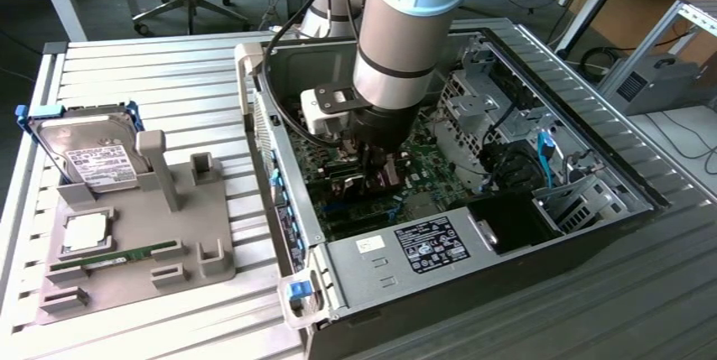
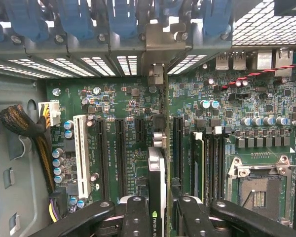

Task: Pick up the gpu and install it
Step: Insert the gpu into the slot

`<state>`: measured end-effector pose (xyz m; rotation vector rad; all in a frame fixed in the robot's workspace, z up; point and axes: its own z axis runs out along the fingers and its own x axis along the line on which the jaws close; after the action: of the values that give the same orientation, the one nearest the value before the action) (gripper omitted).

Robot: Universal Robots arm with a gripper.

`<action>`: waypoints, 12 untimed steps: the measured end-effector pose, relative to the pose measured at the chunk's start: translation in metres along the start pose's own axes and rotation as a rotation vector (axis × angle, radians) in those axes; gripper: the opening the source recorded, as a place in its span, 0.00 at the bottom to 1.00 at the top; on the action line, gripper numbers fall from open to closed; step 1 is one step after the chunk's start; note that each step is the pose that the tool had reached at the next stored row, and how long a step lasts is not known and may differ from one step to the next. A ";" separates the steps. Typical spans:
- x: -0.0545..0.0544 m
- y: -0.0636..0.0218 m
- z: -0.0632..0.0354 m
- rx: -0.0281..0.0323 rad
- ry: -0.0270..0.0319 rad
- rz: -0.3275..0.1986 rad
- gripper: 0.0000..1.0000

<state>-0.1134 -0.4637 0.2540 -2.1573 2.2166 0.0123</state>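
Note:
The gpu (image 2: 157, 173) is seen edge-on in the wrist view, a thin card with a black label on its edge. It stands upright over the green motherboard (image 2: 123, 98), between two dark expansion slots. Its silvery bracket (image 2: 157, 74) reaches the case's rear slot openings. My gripper (image 2: 158, 219) is shut on the card, one black finger (image 2: 136, 217) on each side. In the exterior view the gripper (image 1: 370, 163) is lowered deep into the open computer case (image 1: 583, 209), and the gpu (image 1: 356, 182) is mostly hidden under it. Whether the card sits in a slot I cannot tell.
On the exterior view's left, a grey holder (image 1: 146, 242) carries a hard drive (image 1: 96, 154) and a slim memory stick (image 1: 117, 255). Inside the case are a white slot (image 2: 80, 153), a processor socket (image 2: 259, 185), blue slot clips (image 2: 118, 17) and a braided cable bundle (image 2: 24, 126).

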 end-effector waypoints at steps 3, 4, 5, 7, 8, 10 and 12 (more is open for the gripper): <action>0.000 0.0000 0.0004 0.0001 -0.0001 0.000 0.27; 0.000 0.0000 0.0004 0.0001 -0.0002 0.000 0.27; 0.000 0.0000 0.0004 0.0001 -0.0002 0.000 0.27; 0.000 0.0000 0.0005 0.0001 -0.0003 0.000 0.27; 0.000 0.0000 0.0004 0.0001 -0.0002 0.000 0.27; 0.000 0.0000 0.0004 0.0001 -0.0002 0.000 0.27; 0.000 0.0000 0.0004 0.0001 -0.0002 0.000 0.27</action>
<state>-0.1134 -0.4636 0.2536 -2.1571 2.2165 0.0125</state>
